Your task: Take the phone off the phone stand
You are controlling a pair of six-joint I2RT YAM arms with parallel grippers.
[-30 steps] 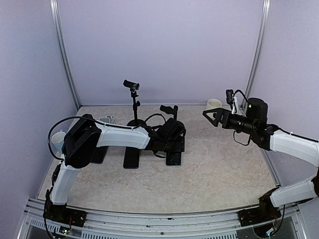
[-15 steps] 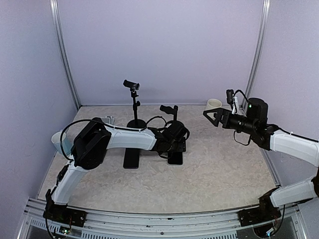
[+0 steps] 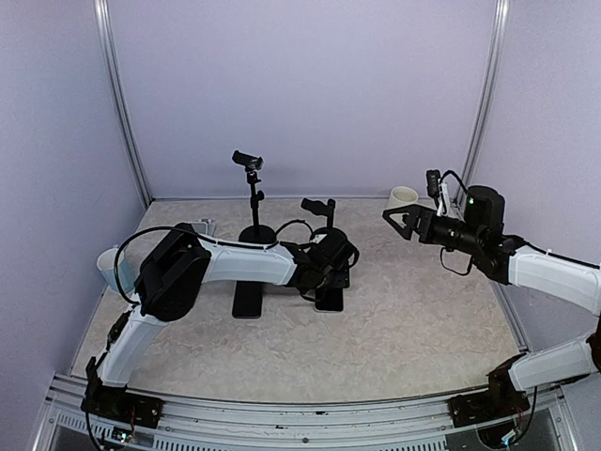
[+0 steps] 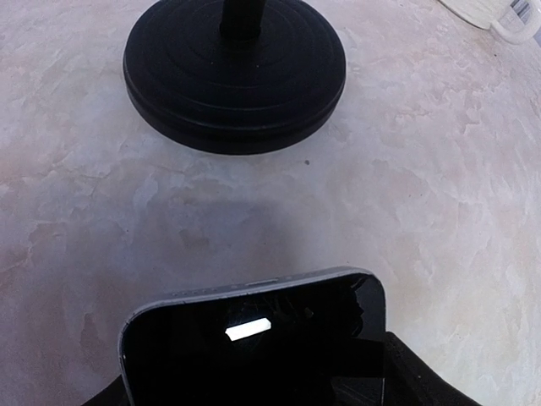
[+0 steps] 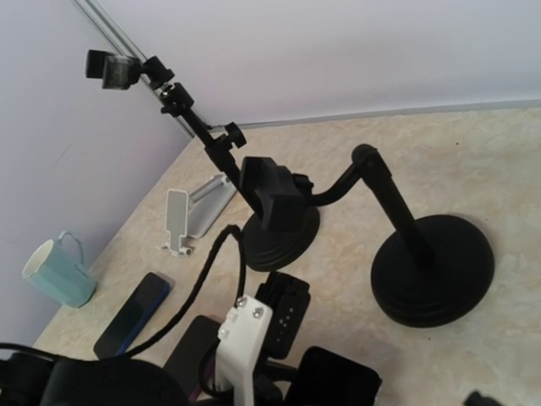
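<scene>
Item: phone [image 4: 254,347], dark screen up, out of the phone stand [image 4: 234,72] and low at the tabletop [image 3: 413,319], just on the near side of the stand's round base. Its long axis runs from the left claw [image 3: 324,277] towards that base. We judge the left claw the nearer, set right at the phone, its grip hidden from us. The right claw [image 3: 394,218] hangs well apart, spread and empty.

The phone [image 4: 254,347] is glossy black, the phone stand [image 4: 234,72] matte black, the bench [image 4: 439,194] mottled beige, the mug [image 5: 55,272] pale teal.
</scene>
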